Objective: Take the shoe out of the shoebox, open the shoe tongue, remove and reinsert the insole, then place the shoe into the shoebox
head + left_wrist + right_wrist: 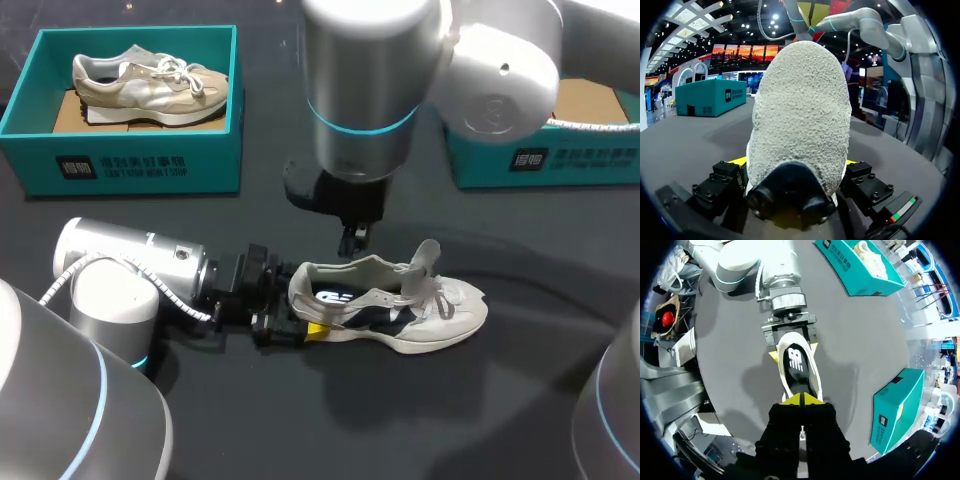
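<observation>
The right pincer (801, 399) was seen with its yellow tips pressed together and nothing held, over the opening of the shoe (784, 371). The shoe was laid on the dark counter (850, 340), its dark insole (797, 361) exposed. Its heel was clamped from both sides by the left pincer (794, 350). A nearer shoebox (895, 405) and a farther shoebox (850, 270) were set well apart, with a pale shoe (869, 251) contained in the latter.

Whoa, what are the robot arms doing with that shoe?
The left hand is clamped on the heel of a white shoe standing on the dark table. The right hand hangs just above the shoe's opening, fingers together, holding nothing. The tongue is flipped up and the dark insole lies inside. Another shoe sits in the teal shoebox at the back.
</observation>
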Action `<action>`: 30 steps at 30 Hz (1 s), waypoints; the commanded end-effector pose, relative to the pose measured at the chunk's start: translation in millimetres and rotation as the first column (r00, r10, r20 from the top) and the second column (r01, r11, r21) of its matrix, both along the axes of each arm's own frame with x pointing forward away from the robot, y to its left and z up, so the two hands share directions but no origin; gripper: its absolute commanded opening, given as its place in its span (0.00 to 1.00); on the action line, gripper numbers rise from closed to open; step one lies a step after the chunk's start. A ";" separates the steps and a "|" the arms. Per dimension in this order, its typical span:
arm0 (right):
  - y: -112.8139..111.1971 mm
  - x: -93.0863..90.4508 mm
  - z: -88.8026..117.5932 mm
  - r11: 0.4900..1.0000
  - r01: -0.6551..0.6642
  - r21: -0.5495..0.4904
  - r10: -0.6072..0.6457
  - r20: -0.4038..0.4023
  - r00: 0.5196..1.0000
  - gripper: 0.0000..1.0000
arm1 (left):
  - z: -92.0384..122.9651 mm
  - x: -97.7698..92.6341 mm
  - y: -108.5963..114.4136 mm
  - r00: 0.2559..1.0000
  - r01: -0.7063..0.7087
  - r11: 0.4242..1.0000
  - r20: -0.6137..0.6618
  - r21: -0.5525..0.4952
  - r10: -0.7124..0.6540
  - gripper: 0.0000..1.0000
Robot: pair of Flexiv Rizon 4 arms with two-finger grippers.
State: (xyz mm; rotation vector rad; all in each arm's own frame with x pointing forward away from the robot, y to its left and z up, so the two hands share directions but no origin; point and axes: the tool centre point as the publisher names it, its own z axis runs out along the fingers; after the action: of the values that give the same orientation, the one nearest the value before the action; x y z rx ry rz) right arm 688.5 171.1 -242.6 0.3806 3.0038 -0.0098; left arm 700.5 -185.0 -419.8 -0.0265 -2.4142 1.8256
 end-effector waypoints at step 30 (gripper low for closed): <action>3.1 2.3 -34.0 0.992 -0.117 0.043 0.116 0.017 0.993 0.00 | -2.6 2.9 1.9 1.000 0.001 1.000 0.000 0.003 -0.001 0.00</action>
State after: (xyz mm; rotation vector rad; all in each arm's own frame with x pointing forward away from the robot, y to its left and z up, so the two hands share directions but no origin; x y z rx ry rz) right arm 691.0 174.8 -275.8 0.2090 3.0112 0.0660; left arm 700.5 -185.0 -419.8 -0.0265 -2.4143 1.8256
